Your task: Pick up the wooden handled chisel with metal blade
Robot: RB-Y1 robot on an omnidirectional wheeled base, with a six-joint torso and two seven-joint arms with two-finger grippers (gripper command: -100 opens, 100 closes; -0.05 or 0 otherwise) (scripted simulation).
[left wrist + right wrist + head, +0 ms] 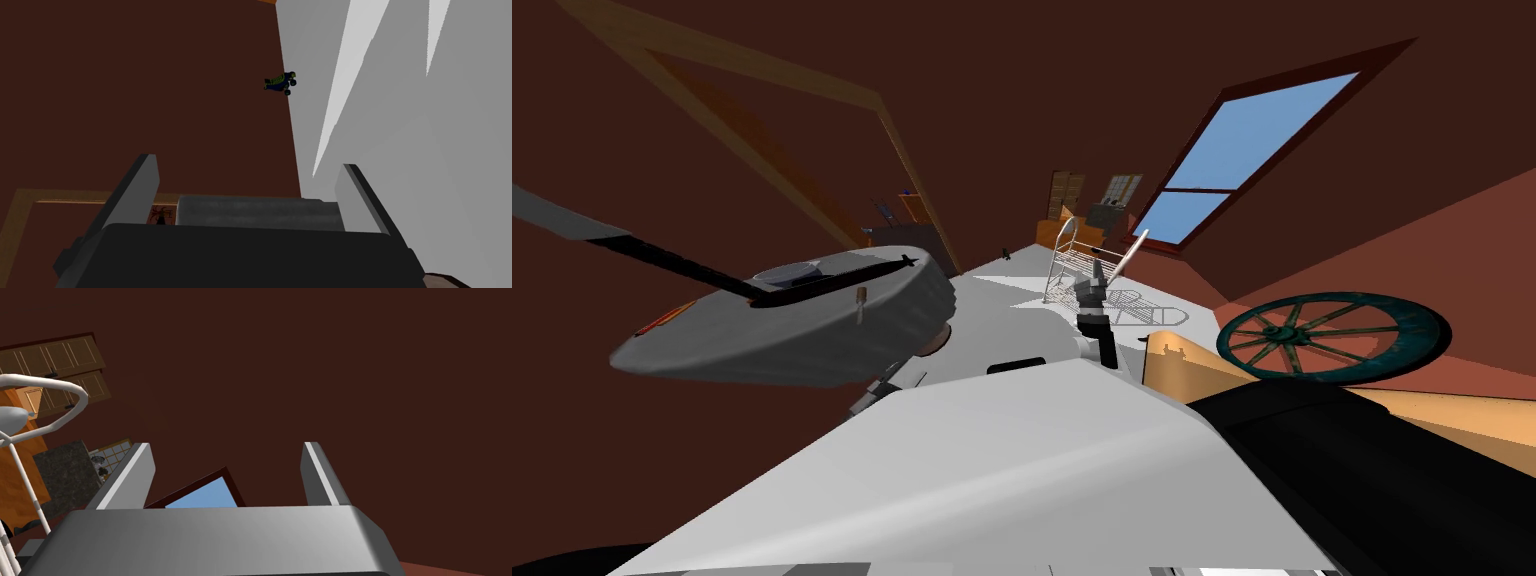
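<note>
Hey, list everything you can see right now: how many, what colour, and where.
round table: one, grey, to my left
chisel: one, brown handle and grey blade, on the table's near side
long thin tool: one, black, lying across the table top
wagon wheel: one, teal, to my right
wire rack: one, white, on the grey floor ahead
window: one, blue, dark red frame, ahead right
toy car: one, blue and green, at the foot of the brown wall
left gripper: one, grey fingers open, facing the brown wall
right gripper: one, grey fingers open, next to the wire rack
</note>
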